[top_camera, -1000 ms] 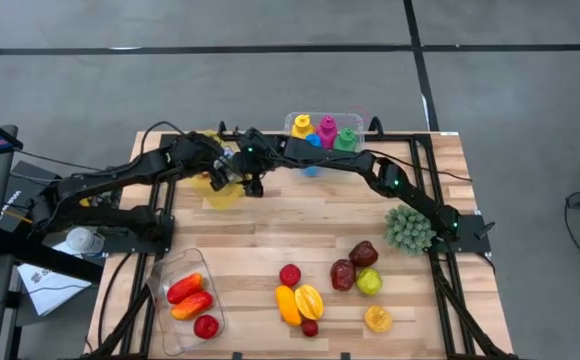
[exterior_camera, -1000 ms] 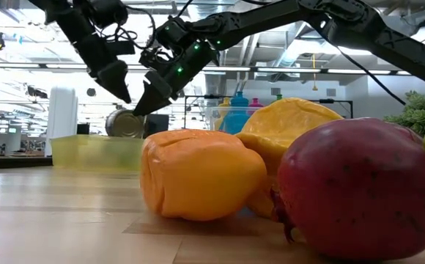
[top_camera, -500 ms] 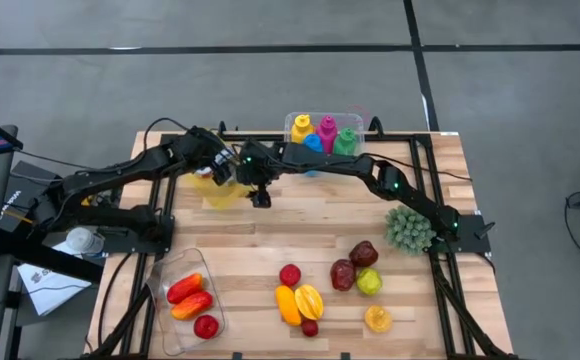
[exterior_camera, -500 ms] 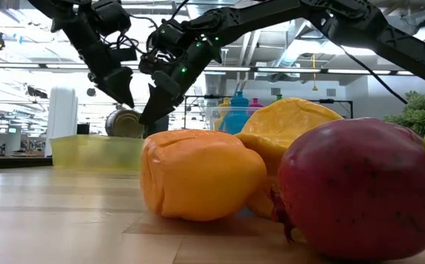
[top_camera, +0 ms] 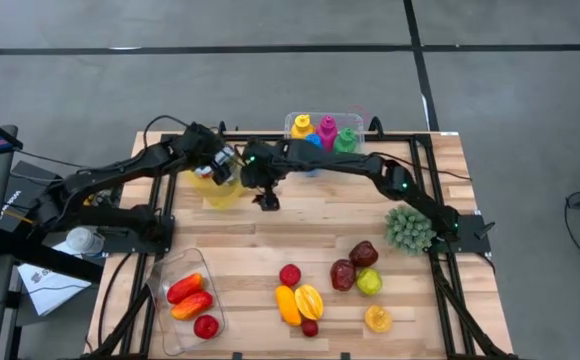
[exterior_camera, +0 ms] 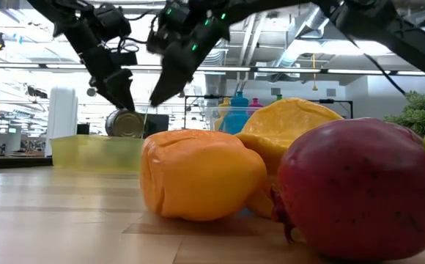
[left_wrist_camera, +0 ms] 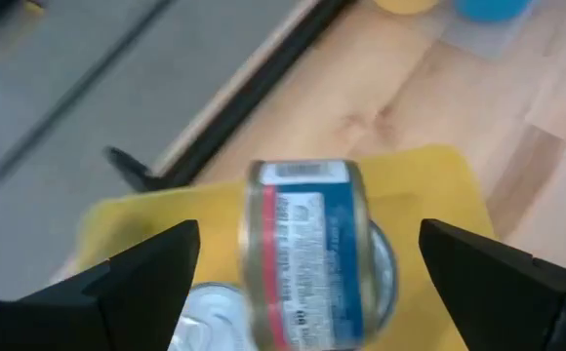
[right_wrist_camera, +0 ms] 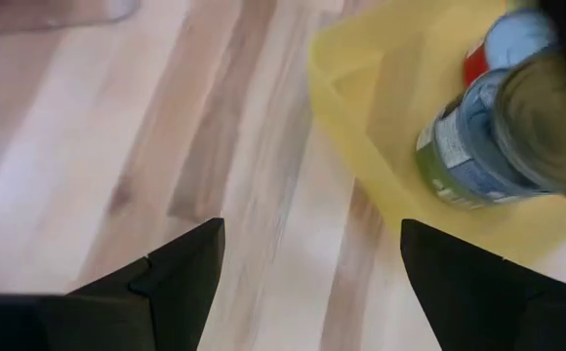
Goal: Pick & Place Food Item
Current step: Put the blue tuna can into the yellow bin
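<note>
A can (left_wrist_camera: 309, 263) with a blue and red label lies on its side on top of other cans in the yellow tray (top_camera: 222, 192) at the table's far left. My left gripper (left_wrist_camera: 309, 234) hovers over it, open, a finger on either side and clear of it; the low view shows its tips (exterior_camera: 124, 95) just above the can (exterior_camera: 128, 123). My right gripper (top_camera: 267, 200) hangs open over bare wood just right of the tray (right_wrist_camera: 361, 107), holding nothing.
Several fruits (top_camera: 310, 300) lie in the near middle and right. A clear tray with red peppers (top_camera: 190, 297) is at the near left, a clear box of coloured bottles (top_camera: 325, 132) at the far edge, and a green plant (top_camera: 408, 228) at the right.
My right gripper has risen and drawn away from the yellow tray toward the table's near edge, tipping more steeply down. The can stays lying in the tray under my left gripper.
</note>
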Available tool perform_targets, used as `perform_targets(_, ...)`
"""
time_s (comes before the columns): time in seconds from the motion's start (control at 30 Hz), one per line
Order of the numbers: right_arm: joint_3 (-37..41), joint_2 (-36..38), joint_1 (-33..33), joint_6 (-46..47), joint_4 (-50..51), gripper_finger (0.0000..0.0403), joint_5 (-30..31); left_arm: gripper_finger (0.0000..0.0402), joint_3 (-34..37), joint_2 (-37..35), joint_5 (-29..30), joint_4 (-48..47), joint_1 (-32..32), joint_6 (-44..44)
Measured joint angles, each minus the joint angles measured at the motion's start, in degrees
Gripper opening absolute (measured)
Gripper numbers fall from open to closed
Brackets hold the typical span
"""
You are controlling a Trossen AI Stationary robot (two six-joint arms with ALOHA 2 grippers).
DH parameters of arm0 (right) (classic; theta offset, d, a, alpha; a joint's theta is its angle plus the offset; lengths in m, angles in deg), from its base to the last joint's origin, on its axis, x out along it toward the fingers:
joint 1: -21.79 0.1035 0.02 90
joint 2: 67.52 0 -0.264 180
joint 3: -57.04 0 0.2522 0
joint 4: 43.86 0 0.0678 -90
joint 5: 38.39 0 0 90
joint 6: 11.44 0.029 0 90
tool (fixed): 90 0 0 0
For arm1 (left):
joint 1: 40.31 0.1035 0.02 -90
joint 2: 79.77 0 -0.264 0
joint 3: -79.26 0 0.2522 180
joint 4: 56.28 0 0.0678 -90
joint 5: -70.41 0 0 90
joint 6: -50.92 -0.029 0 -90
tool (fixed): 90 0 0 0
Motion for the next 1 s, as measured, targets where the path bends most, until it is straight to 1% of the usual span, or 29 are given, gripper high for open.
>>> perform_targets(0.07, 0.0, 2.5, -0.1, -1.8, 4.2, 0.0302, -0.9, 0.0373, 0.0, 1.1, -2.0, -0.1, 0.8, 0.1)
perform_targets(0.2, 0.1, 8.4, -0.2, -4.5, 11.2, 0.0301, -1.3, 0.0366, 0.0, 3.7, -2.5, 0.3, 0.7, 0.2)
perform_targets(0.3, 0.4, 12.6, -0.3, -3.9, 12.4, 0.0301, -1.3, 0.0359, 0.0, 4.7, -2.6, 1.2, 0.7, 0.2)
perform_targets(0.37, 0.4, 15.3, -0.3, -3.7, 12.5, 0.0301, -1.3, 0.0347, 0.0, 4.7, -2.6, 1.4, 0.6, 0.2)
perform_targets(0.5, 0.4, 19.8, -0.3, -3.4, 13.4, 0.0301, -1.1, 0.0296, 0.0, 3.6, -2.7, 1.2, 0.6, 1.1)
perform_targets(0.67, 0.5, 23.6, -0.6, -1.6, 16.2, 0.0301, 0.4, 0.02, 0.0, 2.1, -2.4, 1.1, 0.6, 1.6)
perform_targets(0.7, 0.5, 24.3, -0.7, -1.2, 16.6, 0.0301, 0.6, 0.0188, 0.0, 2.1, -2.4, 1.1, 0.6, 1.6)
perform_targets(0.87, 0.5, 29.5, -0.2, -0.2, 19.1, 0.0301, 1.1, 0.0187, 0.0, 2.5, -2.4, 1.3, 0.6, 1.5)
perform_targets(0.93, 0.5, 32.0, 0.5, 1.0, 19.2, 0.0301, 2.9, 0.0187, 0.0, 2.4, -2.3, 1.4, 0.3, 1.6)
perform_targets(1.0, 0.5, 34.8, 1.1, 2.0, 19.4, 0.0301, 5.4, 0.0187, -0.2, 1.8, -0.8, 0.5, -0.6, 1.6)
